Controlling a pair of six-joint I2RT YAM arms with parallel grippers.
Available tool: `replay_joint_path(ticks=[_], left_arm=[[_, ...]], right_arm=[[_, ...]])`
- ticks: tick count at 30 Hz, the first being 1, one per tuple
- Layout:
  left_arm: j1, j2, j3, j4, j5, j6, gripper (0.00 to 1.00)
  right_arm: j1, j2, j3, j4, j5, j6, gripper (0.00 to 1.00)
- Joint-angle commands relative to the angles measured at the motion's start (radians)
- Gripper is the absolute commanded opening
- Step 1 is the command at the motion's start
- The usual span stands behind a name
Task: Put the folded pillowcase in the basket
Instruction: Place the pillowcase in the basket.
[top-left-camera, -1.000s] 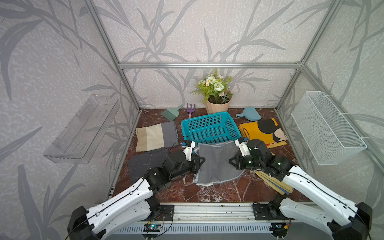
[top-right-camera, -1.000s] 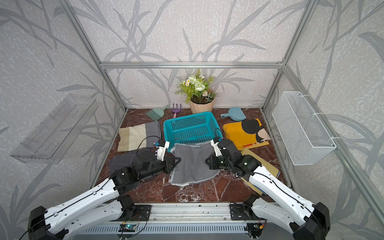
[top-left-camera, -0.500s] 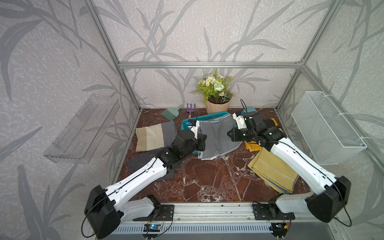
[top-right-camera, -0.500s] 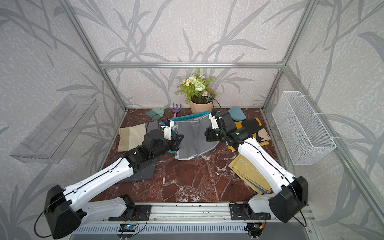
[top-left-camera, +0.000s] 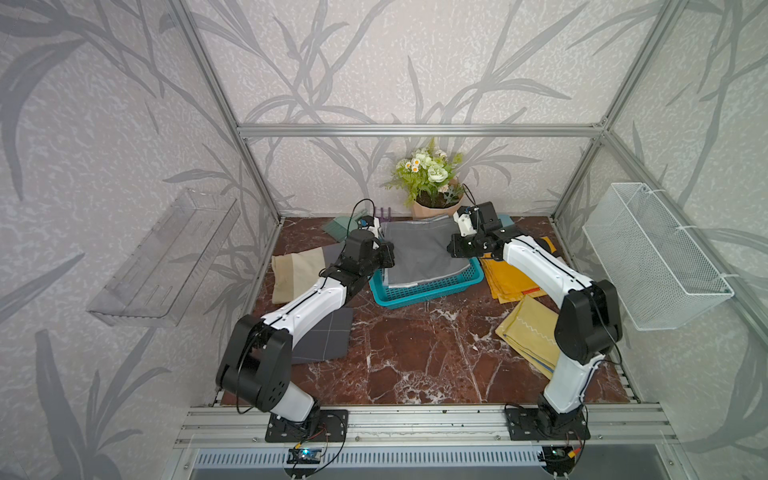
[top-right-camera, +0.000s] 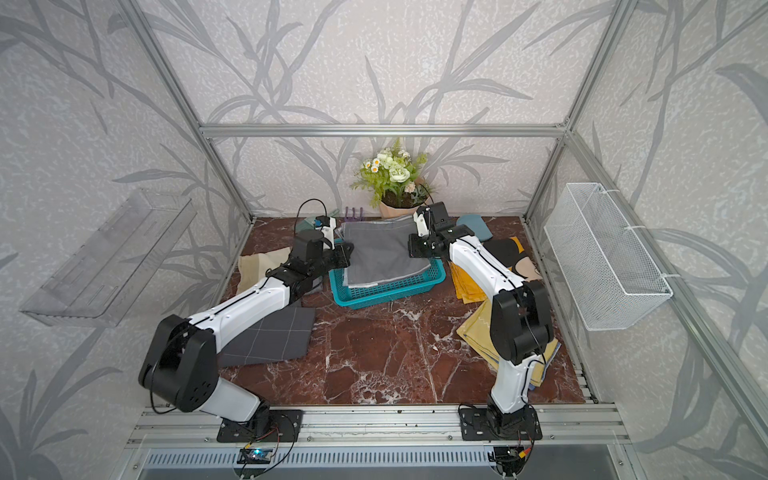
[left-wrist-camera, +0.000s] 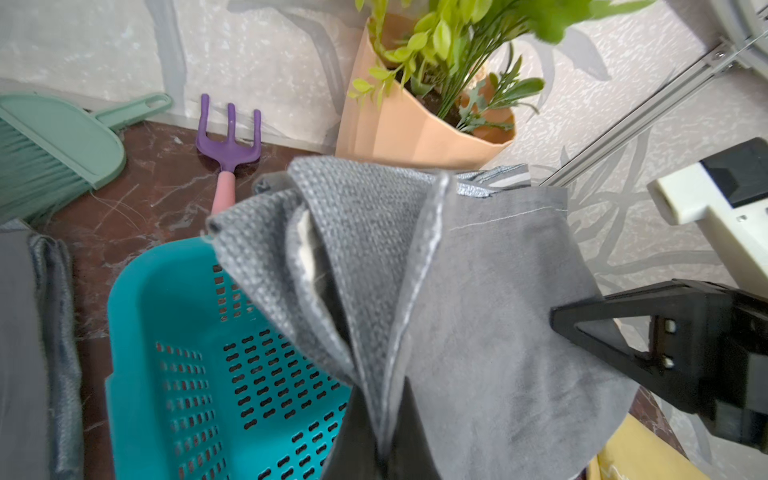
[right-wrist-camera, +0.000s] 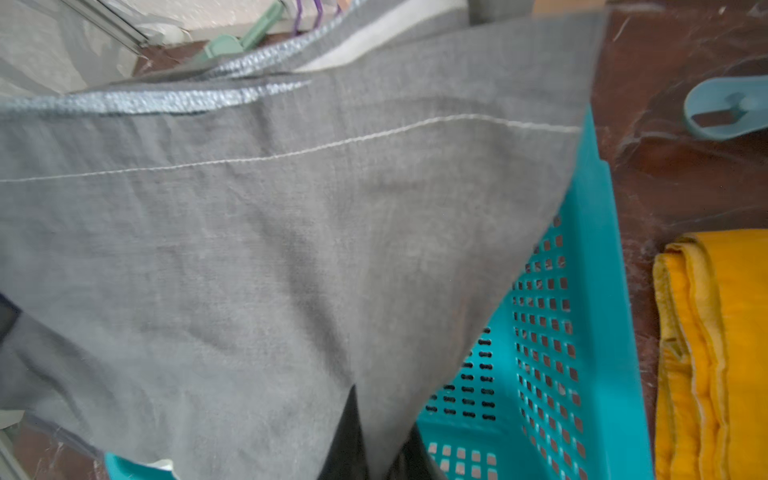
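grey woven pillowcase (top-left-camera: 419, 253) hangs over perforated teal basket (top-left-camera: 424, 292).

The marble tabletop (top-left-camera: 415, 357) carries the basket (top-left-camera: 419, 297), a flowerpot (top-left-camera: 432, 210), a grey cloth (top-left-camera: 328, 336) and a beige cloth (top-left-camera: 297, 270).

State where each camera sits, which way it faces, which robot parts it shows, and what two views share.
Both top views: high behind the bases, looking down on the brown marble table; both arms whole.
Left wrist: on left arm, facing the grey folded fabric pillowcase; right gripper shows.
Right wrist: on right arm, facing that pillowcase; own fingers barely show.
Shared: both wrist views show the teal perforated plastic basket.
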Motion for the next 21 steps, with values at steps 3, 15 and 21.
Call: replay_joint_path(ticks=[3, 15, 21], left_arm=[[0.009, 0.116, 0.008, 0.083, 0.046, 0.004, 0.00], [0.011, 0.222, -0.037, 0.070, 0.001, 0.015, 0.00], [0.009, 0.189, -0.047, 0.058, -0.031, 0.022, 0.40]], right_arm=[[-0.027, 0.111, 0.048, 0.021, 0.005, -0.029, 0.00], [-0.028, 0.244, 0.121, -0.034, 0.026, -0.062, 0.09], [-0.027, 0.194, 0.111, -0.030, 0.046, -0.060, 0.55]])
